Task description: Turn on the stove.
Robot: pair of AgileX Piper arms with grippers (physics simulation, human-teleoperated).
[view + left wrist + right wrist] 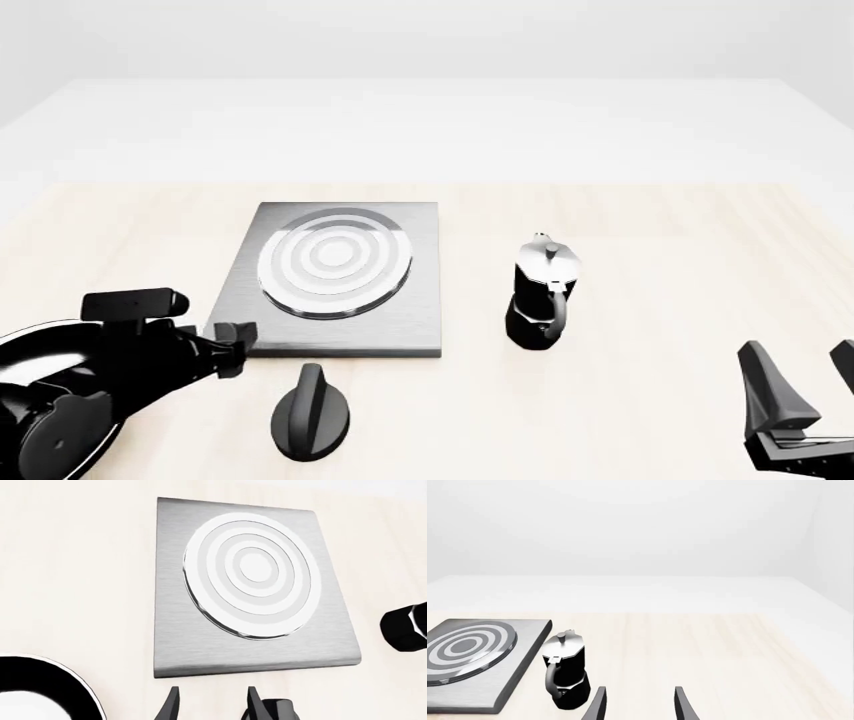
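The stove (pixel 344 285) is a flat brushed-grey slab with a round burner of concentric rings, left of the table's middle. Its separate black ridged knob (pixel 311 412) lies on the table in front of the slab. My left gripper (pixel 230 345) hovers at the slab's front left corner, left of the knob. In the left wrist view it (pixel 212 706) is open and empty, with the stove (pixel 253 580) ahead and the knob's edge (pixel 277 710) beside one finger. My right gripper (pixel 805 385) is open and empty at the front right, far from the stove (pixel 477 660).
A small black-and-silver moka pot (pixel 541 292) stands upright just right of the slab; it also shows in the right wrist view (pixel 565 672) and at the left wrist view's edge (pixel 403 627). A round black-and-white shape (pixel 33 690) fills one corner there.
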